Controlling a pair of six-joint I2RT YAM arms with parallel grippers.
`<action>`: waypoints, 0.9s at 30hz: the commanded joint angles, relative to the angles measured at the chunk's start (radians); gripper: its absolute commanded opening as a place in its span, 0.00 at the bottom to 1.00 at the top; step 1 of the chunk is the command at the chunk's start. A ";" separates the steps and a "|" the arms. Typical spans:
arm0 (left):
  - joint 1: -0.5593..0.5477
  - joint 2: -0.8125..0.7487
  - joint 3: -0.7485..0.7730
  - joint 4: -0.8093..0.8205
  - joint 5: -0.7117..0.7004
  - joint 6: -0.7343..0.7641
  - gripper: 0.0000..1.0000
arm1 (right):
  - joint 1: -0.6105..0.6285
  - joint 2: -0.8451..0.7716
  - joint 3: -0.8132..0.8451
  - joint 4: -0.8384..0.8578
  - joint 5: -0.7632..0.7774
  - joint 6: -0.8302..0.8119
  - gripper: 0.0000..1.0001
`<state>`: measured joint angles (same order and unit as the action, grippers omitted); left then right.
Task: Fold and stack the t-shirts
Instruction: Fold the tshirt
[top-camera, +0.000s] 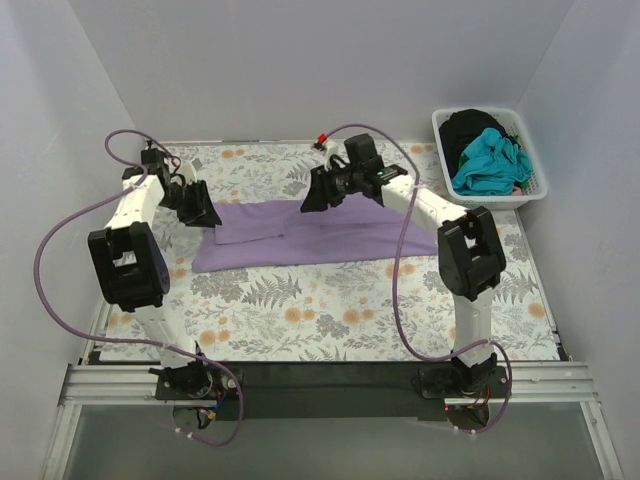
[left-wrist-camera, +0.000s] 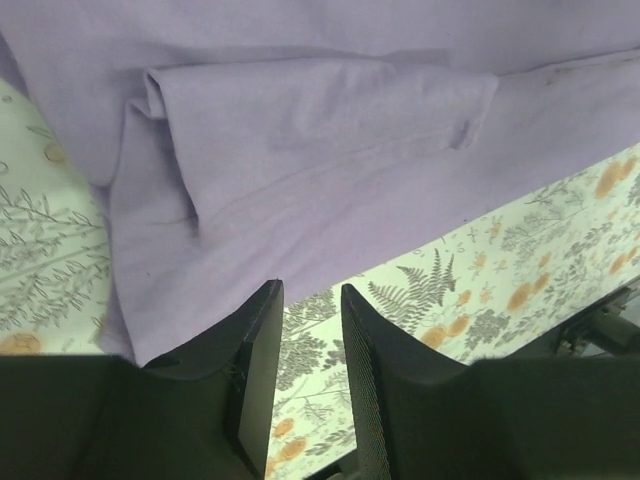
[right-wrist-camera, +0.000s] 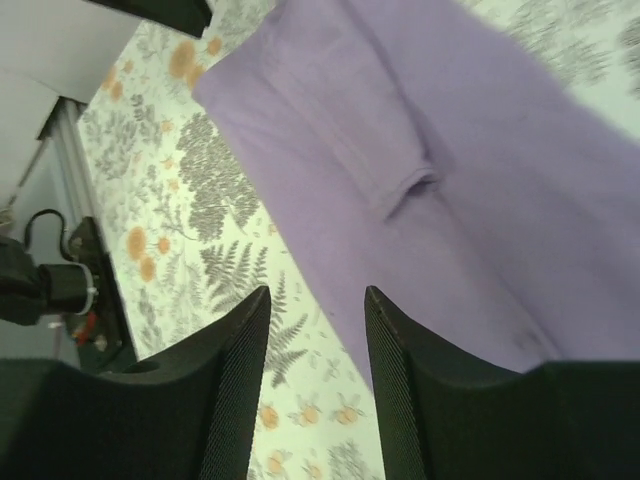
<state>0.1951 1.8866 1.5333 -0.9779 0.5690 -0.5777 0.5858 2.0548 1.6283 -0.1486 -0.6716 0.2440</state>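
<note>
The lavender-purple t-shirt (top-camera: 300, 238) lies flat across the middle of the floral table cover, partly folded, with a sleeve folded onto its body (left-wrist-camera: 320, 130). My left gripper (top-camera: 203, 212) hangs over the shirt's left end, open and empty; its fingers (left-wrist-camera: 255, 340) frame bare floral cover at the shirt's edge. My right gripper (top-camera: 318, 193) hovers over the shirt's far edge near the middle, open and empty; its fingers (right-wrist-camera: 400, 340) stand over the shirt's edge (right-wrist-camera: 420, 150). Teal (top-camera: 488, 160) and black (top-camera: 468, 127) shirts lie bunched in the basket.
A white laundry basket (top-camera: 533, 187) stands at the back right corner. The floral table cover (top-camera: 300, 310) stretches in front of the shirt. White walls close in the back and sides. Purple cables loop off both arms.
</note>
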 joint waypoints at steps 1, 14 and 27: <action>0.001 -0.058 -0.080 0.034 0.002 -0.056 0.28 | -0.087 -0.058 0.032 -0.242 0.029 -0.237 0.48; -0.112 0.022 -0.171 0.100 -0.216 -0.088 0.29 | -0.307 -0.019 -0.087 -0.571 0.394 -0.569 0.45; -0.112 0.491 0.370 0.064 -0.281 -0.068 0.28 | -0.212 0.078 -0.249 -0.759 0.172 -0.607 0.41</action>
<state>0.0830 2.2387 1.7615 -0.9794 0.3405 -0.6746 0.2844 2.0689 1.4925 -0.7418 -0.4137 -0.3325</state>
